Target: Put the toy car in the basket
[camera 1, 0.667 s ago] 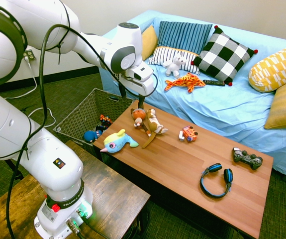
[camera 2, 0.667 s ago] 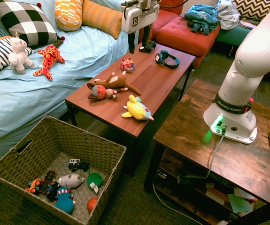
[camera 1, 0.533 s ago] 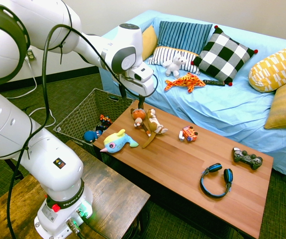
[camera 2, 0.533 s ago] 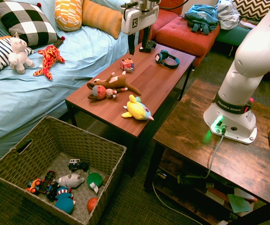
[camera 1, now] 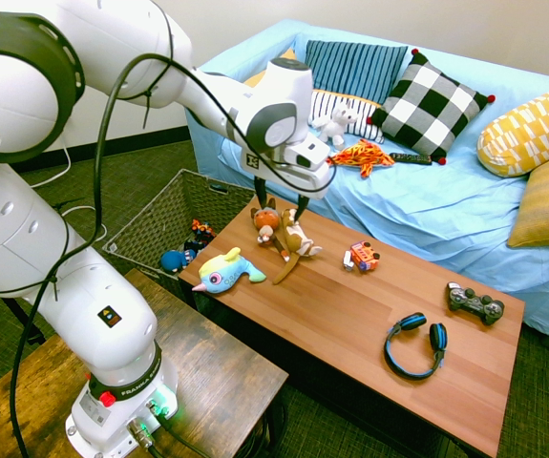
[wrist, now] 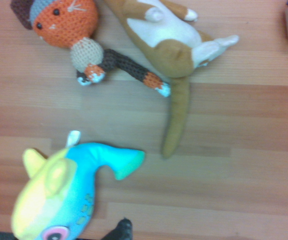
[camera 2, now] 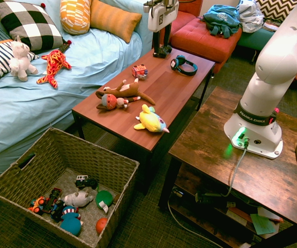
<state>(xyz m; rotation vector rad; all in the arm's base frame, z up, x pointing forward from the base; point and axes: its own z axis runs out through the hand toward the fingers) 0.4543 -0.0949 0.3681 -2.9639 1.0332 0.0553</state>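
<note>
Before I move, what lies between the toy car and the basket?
Between the toy car and the basket lie the brown plush and the orange-headed crocheted doll; both exterior views show this.

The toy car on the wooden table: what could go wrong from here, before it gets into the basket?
The open gripper hangs near the crocheted toy and the brown plush, so going lower here might catch one of them. The toy car is small and blocky, so a grip off its middle could slip. The basket stands below the table's level, so a release short of its rim may miss.
</note>
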